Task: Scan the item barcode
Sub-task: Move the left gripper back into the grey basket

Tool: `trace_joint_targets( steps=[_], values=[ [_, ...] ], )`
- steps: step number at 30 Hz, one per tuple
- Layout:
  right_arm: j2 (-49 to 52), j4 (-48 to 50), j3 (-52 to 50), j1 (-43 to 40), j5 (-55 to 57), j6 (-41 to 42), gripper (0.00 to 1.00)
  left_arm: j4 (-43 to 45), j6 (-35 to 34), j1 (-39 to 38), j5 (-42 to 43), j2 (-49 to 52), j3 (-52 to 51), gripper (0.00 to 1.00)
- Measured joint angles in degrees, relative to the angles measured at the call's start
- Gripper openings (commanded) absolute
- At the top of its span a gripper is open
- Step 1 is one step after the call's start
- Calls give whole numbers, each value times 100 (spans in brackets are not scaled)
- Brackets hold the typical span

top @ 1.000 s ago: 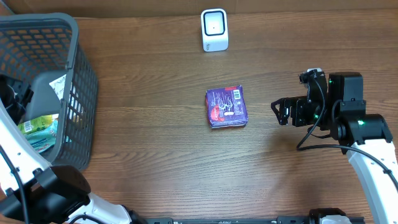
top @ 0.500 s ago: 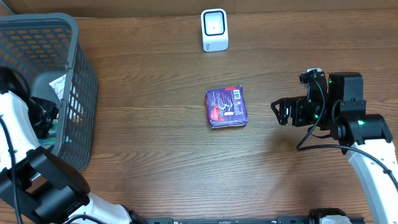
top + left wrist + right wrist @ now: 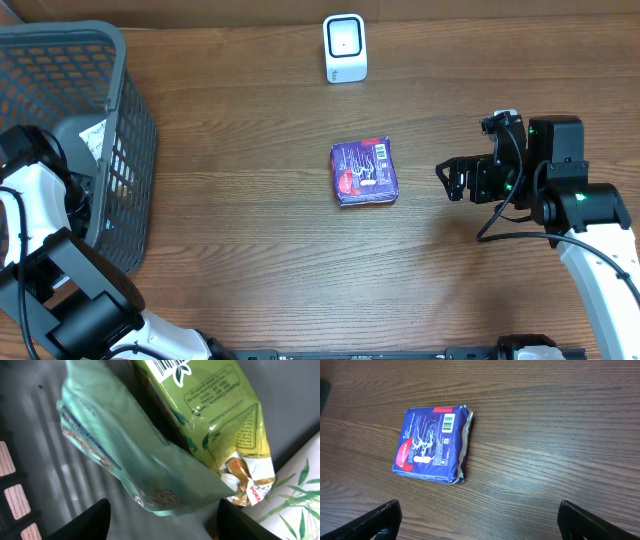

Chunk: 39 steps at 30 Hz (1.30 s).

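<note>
A purple packet (image 3: pixel 365 172) lies flat mid-table with its barcode facing up; the right wrist view shows it (image 3: pixel 432 444) ahead and to the left. My right gripper (image 3: pixel 447 180) hovers to its right, open and empty (image 3: pixel 479 520). A white scanner (image 3: pixel 345 47) stands at the far edge. My left arm (image 3: pixel 40 190) reaches into the grey basket (image 3: pixel 130 130). There my left gripper (image 3: pixel 162 525) is open just above a pale green pouch (image 3: pixel 125 455), whose lower tip sits between the wide-apart fingers without touching them.
In the basket, a yellow-green packet (image 3: pixel 210 415) with a barcode lies beside the pale pouch, and a white pack with bamboo leaves (image 3: pixel 295 495) sits at the right. Basket walls surround the left gripper. Bare wood table lies between the packet and scanner.
My left arm has swung further into the basket and now covers the green packets seen there before. The right arm and the purple packet have not moved.
</note>
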Motion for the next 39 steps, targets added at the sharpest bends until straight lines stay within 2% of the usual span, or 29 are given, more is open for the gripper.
trace_joint_targets(
  steps=[7, 13, 25, 32, 34, 37, 39],
  values=[
    [0, 0, 0, 0, 2, -2, 100, 391, -15, 0, -50, 0, -26, 71],
    [0, -2, 0, 0, 2, 0, 100, 328, -17, 0, -229, 0, -28, 75],
    [0, 0, 0, 0, 2, 0, 100, 584, -17, 0, -509, 0, -37, 79],
    [0, -2, 0, 0, 2, 2, 100, 555, -17, 0, -555, 2, -37, 73],
    [0, 0, 0, 0, 0, 4, 100, 470, -20, 0, -562, 20, -37, 65],
    [0, 0, 0, 0, 2, 2, 100, 323, -39, 0, -570, 118, -37, 45],
    [0, 0, 0, 0, 2, 0, 100, 192, -72, 0, -577, 190, -37, 42]
  ],
)
